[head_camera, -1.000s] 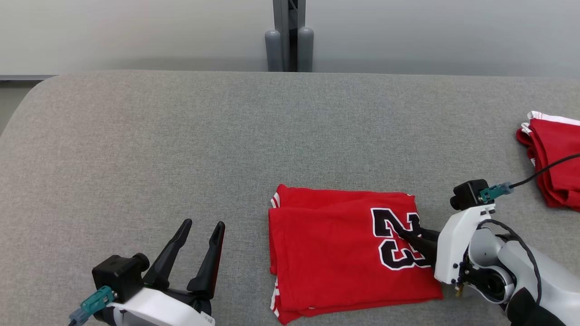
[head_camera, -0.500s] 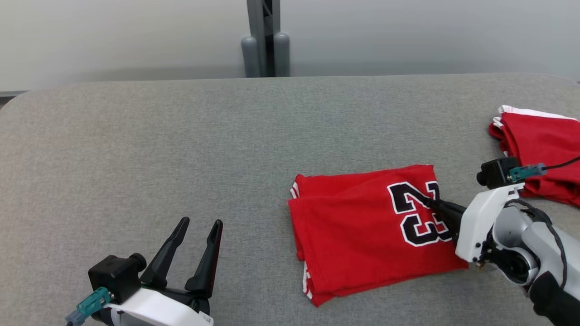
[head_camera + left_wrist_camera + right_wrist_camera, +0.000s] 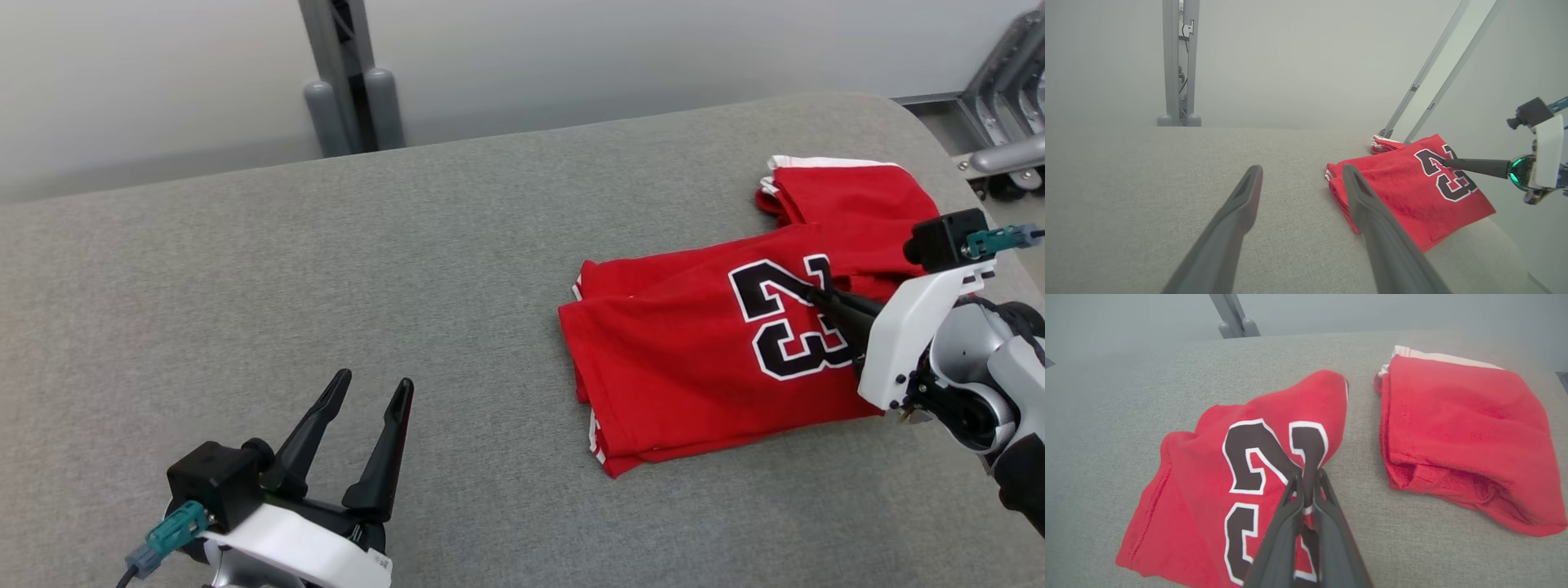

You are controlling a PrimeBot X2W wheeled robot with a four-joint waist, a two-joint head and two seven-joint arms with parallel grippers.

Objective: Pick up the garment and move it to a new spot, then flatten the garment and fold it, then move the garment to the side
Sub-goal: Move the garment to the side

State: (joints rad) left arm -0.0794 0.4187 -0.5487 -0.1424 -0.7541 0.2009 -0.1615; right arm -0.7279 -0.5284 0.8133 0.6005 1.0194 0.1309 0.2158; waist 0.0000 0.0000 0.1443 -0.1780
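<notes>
The garment [image 3: 694, 367] is a folded red jersey with a black "23", lying on the grey padded table [image 3: 326, 269] at the right. My right gripper [image 3: 808, 290] is shut on the fabric at the number, pinching up its right edge. The right wrist view shows the garment [image 3: 1200, 490] raised into a peak between the closed fingers of my right gripper [image 3: 1306, 477]. In the left wrist view the garment [image 3: 1404, 192] lies at the right, with the right gripper [image 3: 1443, 162] on it. My left gripper [image 3: 374, 382] stands open at the lower left, nothing in it [image 3: 1302, 171].
A second folded red garment [image 3: 849, 192] with white trim lies just beyond the held one, near the table's right end [image 3: 1461, 437]. A grey post [image 3: 343, 73] stands behind the table. A metal frame [image 3: 1004, 73] stands past the rounded right corner.
My right gripper has shut on the garment at the number and pulled it toward the second red garment. The head view has swung right. My left gripper stays open.
</notes>
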